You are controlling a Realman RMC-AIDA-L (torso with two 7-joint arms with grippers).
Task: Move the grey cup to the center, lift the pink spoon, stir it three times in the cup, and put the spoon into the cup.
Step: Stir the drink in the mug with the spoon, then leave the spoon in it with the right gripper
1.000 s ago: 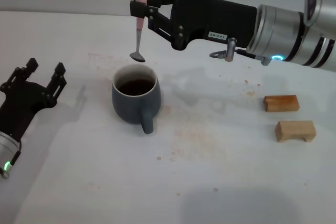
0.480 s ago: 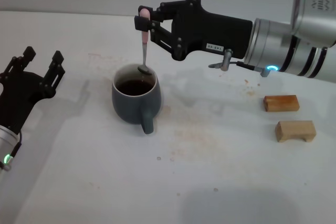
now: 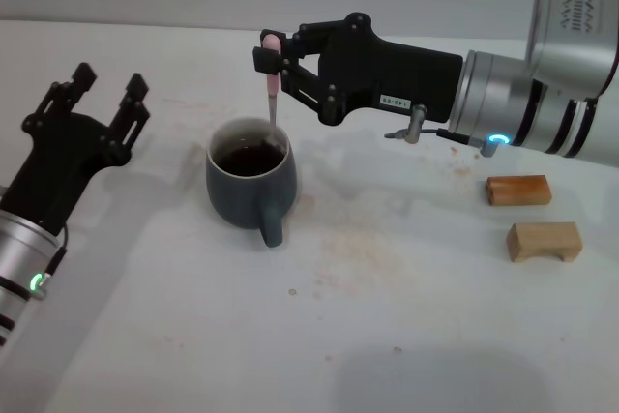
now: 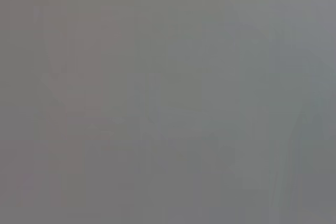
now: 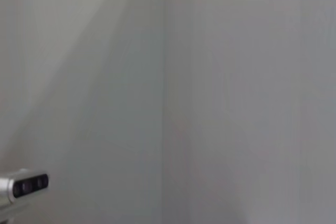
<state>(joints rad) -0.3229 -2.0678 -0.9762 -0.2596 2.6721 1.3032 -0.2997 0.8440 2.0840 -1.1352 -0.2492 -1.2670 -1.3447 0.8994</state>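
Head view: our right pincer (image 3: 271,53) is clamped on the pink spoon (image 3: 273,84), bowl down inside the grey cup (image 3: 250,181). Left pincer (image 3: 104,103) sits apart at the cup's 9 o'clock.

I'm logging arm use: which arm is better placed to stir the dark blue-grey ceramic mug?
Right. The right gripper is shut on the slim pink-handled metal spoon, whose lower end dips inside the dark blue-grey ceramic mug. The left gripper is open, empty, off beside the mug.

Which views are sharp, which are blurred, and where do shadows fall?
Head view: sharp; soft shadows lie on the table beside the grey cup and under the right gripper holding the pink spoon. Left wrist view: featureless grey blur. Right wrist view: blurred, pale surfaces and a silver device with dark lenses at the lower left.
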